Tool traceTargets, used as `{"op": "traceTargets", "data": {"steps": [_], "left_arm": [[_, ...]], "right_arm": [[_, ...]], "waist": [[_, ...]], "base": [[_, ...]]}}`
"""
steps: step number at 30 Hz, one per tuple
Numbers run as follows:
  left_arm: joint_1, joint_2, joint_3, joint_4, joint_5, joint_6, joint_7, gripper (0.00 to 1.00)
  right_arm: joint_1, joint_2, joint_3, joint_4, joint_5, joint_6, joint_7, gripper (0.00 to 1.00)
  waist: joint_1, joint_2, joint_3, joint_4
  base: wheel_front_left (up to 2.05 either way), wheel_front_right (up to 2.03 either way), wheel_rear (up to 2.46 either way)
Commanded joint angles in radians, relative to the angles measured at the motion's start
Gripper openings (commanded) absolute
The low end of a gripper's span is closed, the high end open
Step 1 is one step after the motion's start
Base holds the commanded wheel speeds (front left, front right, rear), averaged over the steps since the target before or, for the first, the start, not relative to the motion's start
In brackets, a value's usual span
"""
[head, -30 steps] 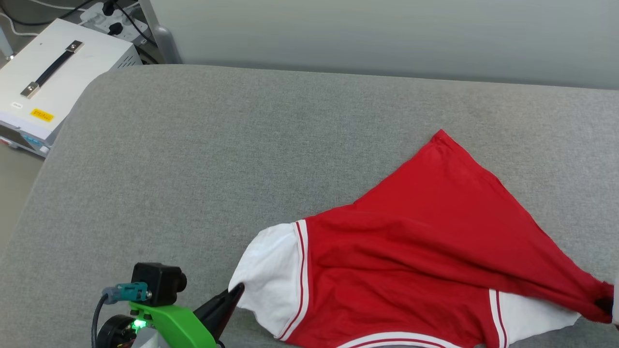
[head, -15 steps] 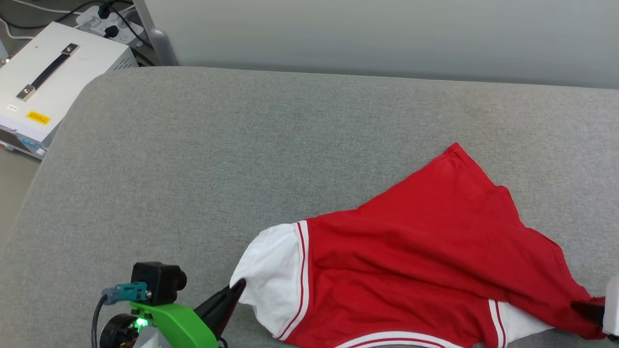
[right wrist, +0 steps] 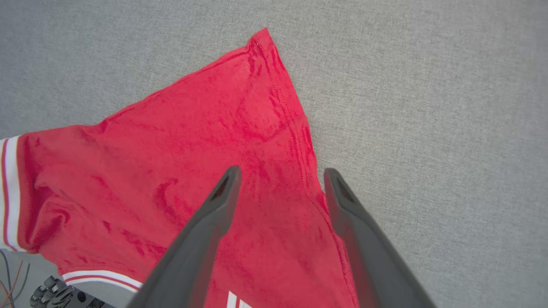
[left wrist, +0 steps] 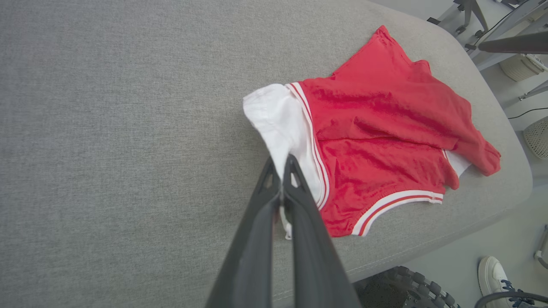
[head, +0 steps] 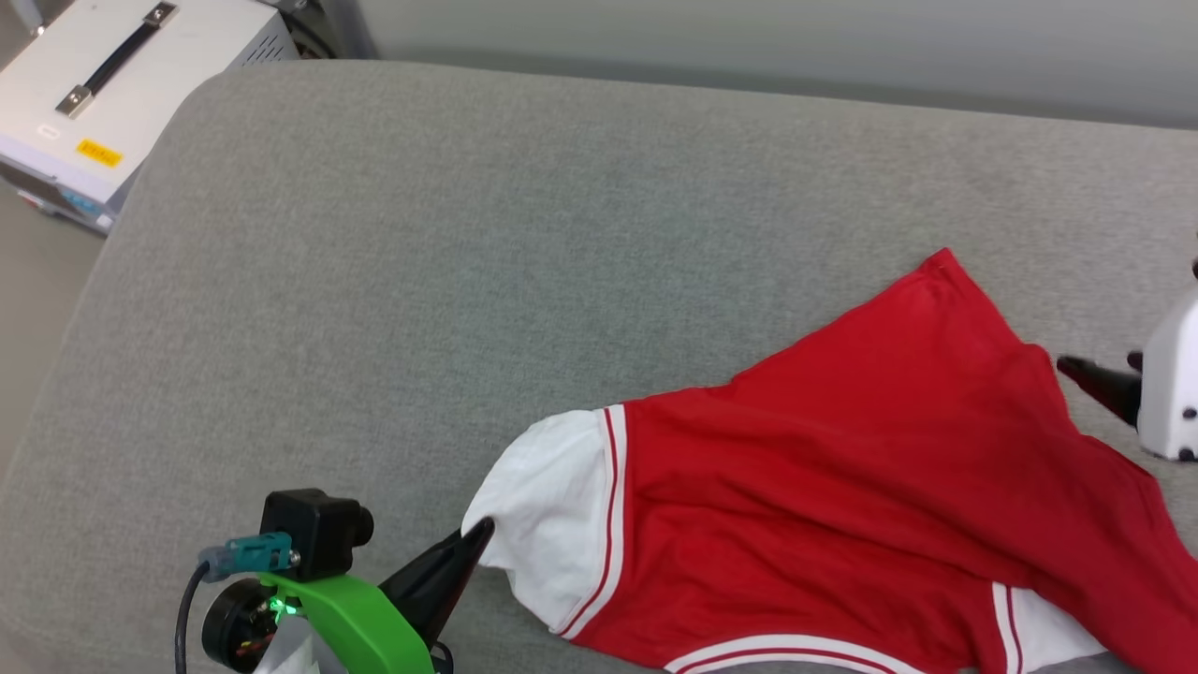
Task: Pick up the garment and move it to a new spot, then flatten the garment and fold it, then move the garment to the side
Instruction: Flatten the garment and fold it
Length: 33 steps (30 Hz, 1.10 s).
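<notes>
Item: red soft jersey T-shirt [head: 842, 487] with white striped-trim sleeves, lying rumpled on grey fabric cushion [head: 421, 281]. Left gripper [left wrist: 280, 164]: jaws pinching its white sleeve. Right gripper [right wrist: 280, 173]: jaws spread over red edge.

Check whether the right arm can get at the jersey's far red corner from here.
Probably yes. The right gripper hangs open over the jersey, jaws wide apart. The corner lies flat just ahead on the grey cushion, with nothing in between.
</notes>
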Motion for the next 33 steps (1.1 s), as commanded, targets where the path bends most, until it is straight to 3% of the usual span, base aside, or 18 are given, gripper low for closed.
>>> {"op": "traceTargets", "data": {"steps": [1, 7, 13, 28, 29, 30, 31, 33], "left_arm": [[-0.021, 0.006, 0.000, -0.007, 0.009, -0.006, -0.003, 0.00], [-0.057, -0.006, -0.014, -0.030, 0.034, -0.022, -0.005, 0.00], [-0.081, -0.026, -0.028, -0.028, 0.043, -0.035, -0.009, 0.00], [-0.099, -0.054, -0.031, 0.005, 0.036, -0.050, -0.032, 0.00], [-0.099, -0.053, -0.030, 0.006, 0.036, -0.050, -0.033, 0.00], [-0.099, -0.052, -0.030, 0.007, 0.036, -0.050, -0.034, 0.00], [-0.099, -0.052, -0.030, 0.007, 0.036, -0.049, -0.034, 0.00], [-0.099, -0.052, -0.029, 0.007, 0.036, -0.048, -0.035, 0.00]], "right_arm": [[-0.042, 0.001, 0.017, 0.007, -0.013, -0.001, 0.010, 1.00], [-0.192, -0.022, 0.092, 0.128, -0.066, -0.001, 0.020, 1.00], [-0.271, -0.043, 0.104, 0.251, -0.108, -0.001, 0.005, 1.00], [-0.257, -0.074, 0.140, 0.412, -0.114, -0.001, -0.037, 1.00], [-0.251, -0.073, 0.143, 0.418, -0.104, -0.001, -0.025, 0.92], [-0.247, -0.075, 0.146, 0.420, -0.096, -0.001, -0.016, 0.17], [-0.245, -0.080, 0.148, 0.419, -0.091, -0.001, -0.014, 0.00], [-0.240, -0.088, 0.154, 0.420, -0.084, -0.001, -0.009, 0.00]], "waist": [[0.0000, 0.0119, 0.056, 0.049], [0.0000, 0.0119, 0.148, 0.129], [0.0000, 0.0119, 0.199, 0.188], [0.0000, 0.0119, 0.233, 0.239], [0.0000, 0.0119, 0.233, 0.240], [0.0000, 0.0119, 0.234, 0.240], [0.0000, 0.0119, 0.235, 0.240], [0.0000, 0.0119, 0.235, 0.240]], "base": [[0.00, 0.00, 0.00], [0.00, 0.00, 0.00], [0.00, 0.00, 0.00], [0.00, 0.00, 0.00], [0.00, 0.00, 0.00], [0.00, 0.00, 0.00], [0.00, 0.00, 0.00], [0.00, 0.00, 0.00]]}}
